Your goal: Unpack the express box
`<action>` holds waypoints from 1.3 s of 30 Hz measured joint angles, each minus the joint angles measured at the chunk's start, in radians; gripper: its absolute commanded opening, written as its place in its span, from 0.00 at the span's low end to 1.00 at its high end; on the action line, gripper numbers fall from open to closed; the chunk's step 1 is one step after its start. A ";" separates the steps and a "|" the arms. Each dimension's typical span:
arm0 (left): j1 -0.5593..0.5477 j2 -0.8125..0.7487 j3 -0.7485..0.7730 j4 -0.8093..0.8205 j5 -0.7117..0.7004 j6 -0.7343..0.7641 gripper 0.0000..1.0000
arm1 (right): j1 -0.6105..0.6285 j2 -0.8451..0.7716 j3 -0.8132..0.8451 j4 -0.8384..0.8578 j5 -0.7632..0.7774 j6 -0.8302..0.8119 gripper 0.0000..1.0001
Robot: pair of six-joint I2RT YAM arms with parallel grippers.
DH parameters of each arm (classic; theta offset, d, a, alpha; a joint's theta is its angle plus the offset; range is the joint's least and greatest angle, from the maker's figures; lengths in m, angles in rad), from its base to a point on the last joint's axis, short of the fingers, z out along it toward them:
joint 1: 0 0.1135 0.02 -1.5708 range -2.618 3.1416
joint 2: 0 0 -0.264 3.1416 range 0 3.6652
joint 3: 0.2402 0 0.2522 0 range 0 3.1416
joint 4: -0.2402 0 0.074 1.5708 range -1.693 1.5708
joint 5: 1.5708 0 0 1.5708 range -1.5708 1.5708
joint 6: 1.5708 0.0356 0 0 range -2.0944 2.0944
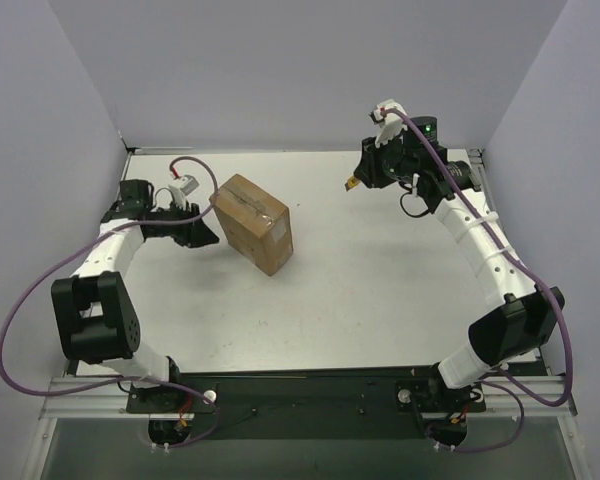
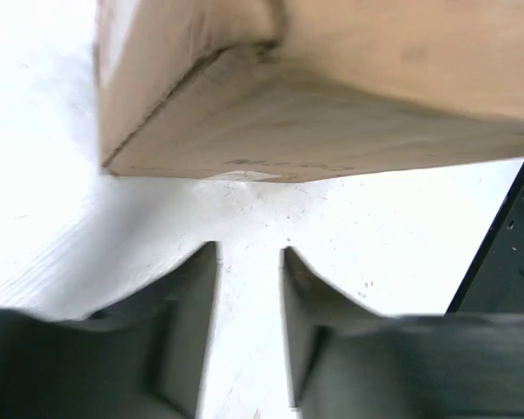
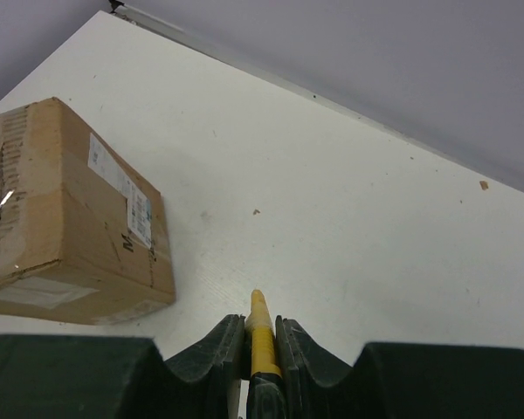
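The express box [image 1: 252, 222], a brown carton with tape along its top, stands left of centre on the white table. My left gripper [image 1: 207, 231] is just left of it, low by its side. In the left wrist view the fingers [image 2: 192, 297] stand apart with nothing between them, and the box's lower edge [image 2: 314, 131] is just ahead. My right gripper [image 1: 358, 178] hovers at the back right, shut on a yellow-and-black utility knife [image 3: 261, 342] whose tip points at the table. The box [image 3: 61, 218] and its white label [image 3: 122, 196] lie to its left.
The white table [image 1: 380, 290] is walled by grey panels at the back and sides. A black rail [image 1: 310, 390] with both arm bases runs along the near edge. A dark bar [image 2: 506, 253] crosses the right edge of the left wrist view.
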 measured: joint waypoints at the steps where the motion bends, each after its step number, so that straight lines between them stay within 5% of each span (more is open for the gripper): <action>1: 0.021 -0.027 0.026 -0.041 0.004 0.011 0.55 | -0.008 0.000 0.001 -0.006 -0.025 -0.012 0.00; 6: 0.045 -0.108 0.162 -0.054 0.009 -0.015 0.69 | -0.021 0.019 0.053 -0.055 -0.121 -0.055 0.00; 8: 0.045 -0.110 0.197 0.016 0.018 -0.098 0.81 | -0.016 0.037 0.092 -0.059 -0.139 -0.062 0.00; 12: 0.054 -0.040 0.249 0.212 0.045 -0.328 0.86 | 0.004 0.063 0.141 -0.055 -0.132 -0.063 0.00; 18: 0.057 0.093 0.234 0.513 0.075 -0.639 0.86 | 0.013 0.076 0.146 -0.053 -0.111 -0.064 0.00; 39: -0.235 0.104 0.068 0.722 0.036 -0.875 0.86 | 0.013 0.076 0.129 -0.048 -0.065 -0.066 0.00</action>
